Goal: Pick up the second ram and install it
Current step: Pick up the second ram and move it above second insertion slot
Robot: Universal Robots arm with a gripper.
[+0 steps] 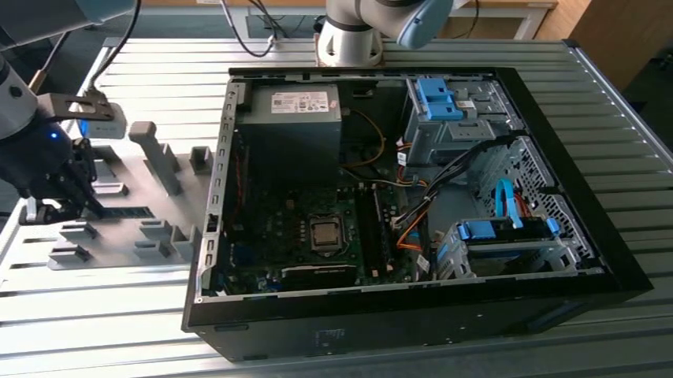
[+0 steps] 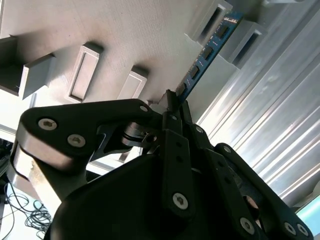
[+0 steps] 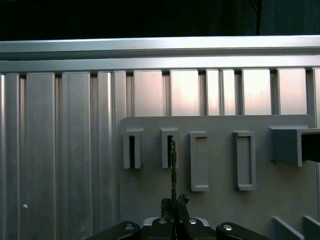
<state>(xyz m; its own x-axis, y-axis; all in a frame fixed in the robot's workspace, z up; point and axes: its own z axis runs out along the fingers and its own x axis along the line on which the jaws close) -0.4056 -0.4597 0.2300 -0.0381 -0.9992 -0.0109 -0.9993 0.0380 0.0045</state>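
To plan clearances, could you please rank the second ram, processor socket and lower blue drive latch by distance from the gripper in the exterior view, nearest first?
1. second ram, at the gripper, the exterior view's left.
2. processor socket, middle of the view.
3. lower blue drive latch, the exterior view's right.

Nothing readable here tbh, the white sticker [image 1: 298,101] on the power supply [image 1: 289,142] has print, just too tiny to make out.
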